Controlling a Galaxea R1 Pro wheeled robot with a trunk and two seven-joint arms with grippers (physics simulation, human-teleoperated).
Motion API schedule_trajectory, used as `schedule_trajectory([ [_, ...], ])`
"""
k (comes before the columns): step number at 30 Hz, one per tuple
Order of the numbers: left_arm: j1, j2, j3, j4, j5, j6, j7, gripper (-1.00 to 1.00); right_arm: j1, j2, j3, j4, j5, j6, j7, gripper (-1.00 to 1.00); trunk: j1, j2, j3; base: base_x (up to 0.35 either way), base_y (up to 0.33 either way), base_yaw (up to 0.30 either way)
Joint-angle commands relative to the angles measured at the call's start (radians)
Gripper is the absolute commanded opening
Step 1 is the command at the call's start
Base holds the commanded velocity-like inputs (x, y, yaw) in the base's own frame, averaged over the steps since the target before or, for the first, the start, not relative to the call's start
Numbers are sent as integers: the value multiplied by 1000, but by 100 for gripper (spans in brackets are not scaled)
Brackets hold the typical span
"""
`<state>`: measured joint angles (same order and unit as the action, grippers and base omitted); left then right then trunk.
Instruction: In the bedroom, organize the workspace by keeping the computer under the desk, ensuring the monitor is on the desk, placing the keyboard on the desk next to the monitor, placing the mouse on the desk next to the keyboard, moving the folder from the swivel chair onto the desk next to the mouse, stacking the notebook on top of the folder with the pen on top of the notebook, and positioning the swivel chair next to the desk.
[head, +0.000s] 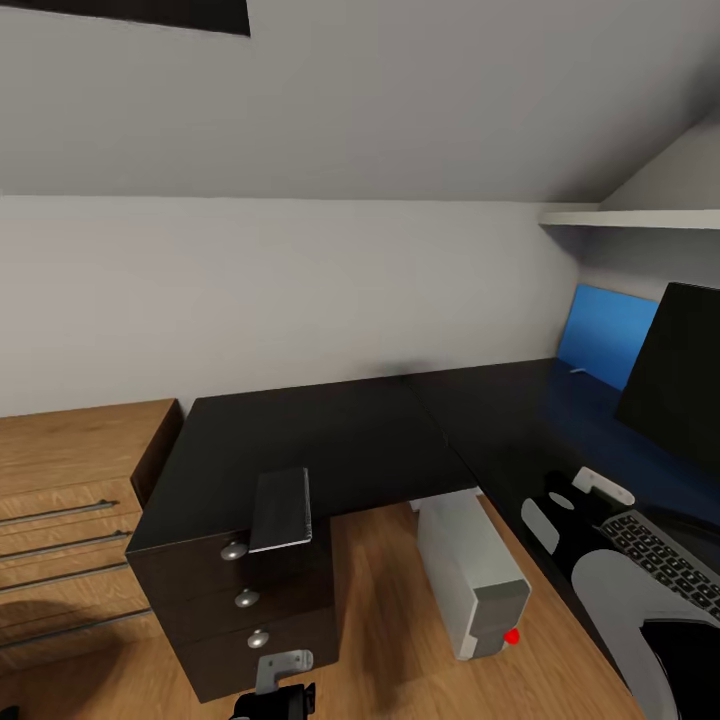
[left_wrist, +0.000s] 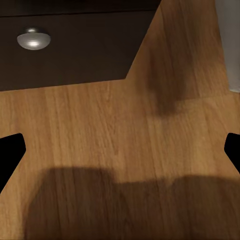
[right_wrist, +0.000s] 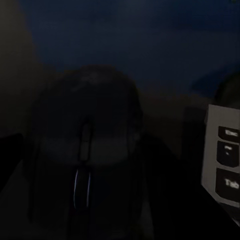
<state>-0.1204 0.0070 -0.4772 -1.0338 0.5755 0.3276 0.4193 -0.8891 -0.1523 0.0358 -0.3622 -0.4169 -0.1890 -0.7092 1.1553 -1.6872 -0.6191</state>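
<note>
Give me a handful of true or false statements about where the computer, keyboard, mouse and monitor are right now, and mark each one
1. The computer tower stands on the floor under the desk. True.
2. The keyboard lies on the wooden floor. False: it lies on the desk, in front of the monitor.
3. The mouse lies close beside the keyboard's Tab-key corner, seen from the right wrist. True.
4. The monitor lies flat on the dresser. False: it stands upright on the desk.
5. The left gripper hangs over the desk top. False: it hangs over the wooden floor near a drawer knob.
</note>
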Motion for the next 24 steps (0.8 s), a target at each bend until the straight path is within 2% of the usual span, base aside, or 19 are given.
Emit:
schedule_trajectory([
  [1, -1, 1, -3, -2, 7, 2, 9, 100, -1, 0, 4, -1, -13, -9, -1, -100, 0, -1, -1, 0, 0, 0],
  [4, -1, 1, -3, -2, 8, 2, 9, 100, -1, 0, 4, -1, -13, -9, -1, -100, 0, -1, -1, 0, 0, 0],
  [8, -1, 1, -3, -2, 7, 2, 9, 100, -1, 0, 4, -1, -13, -9, -1, -100, 15, -29, -14, 0, 0, 0],
  [17, -1, 2, -4, -2, 7, 2, 6, 100, -1, 0, 4, -1, -11, -10, -1, -100, 15, -29, -14, 1, 0, 0],
  [24, -1, 2, -4, -2, 6, 1, 5, 100, -1, 0, 4, -1, -11, -10, -2, -100, 15, -29, -14, 133, 0, 0],
])
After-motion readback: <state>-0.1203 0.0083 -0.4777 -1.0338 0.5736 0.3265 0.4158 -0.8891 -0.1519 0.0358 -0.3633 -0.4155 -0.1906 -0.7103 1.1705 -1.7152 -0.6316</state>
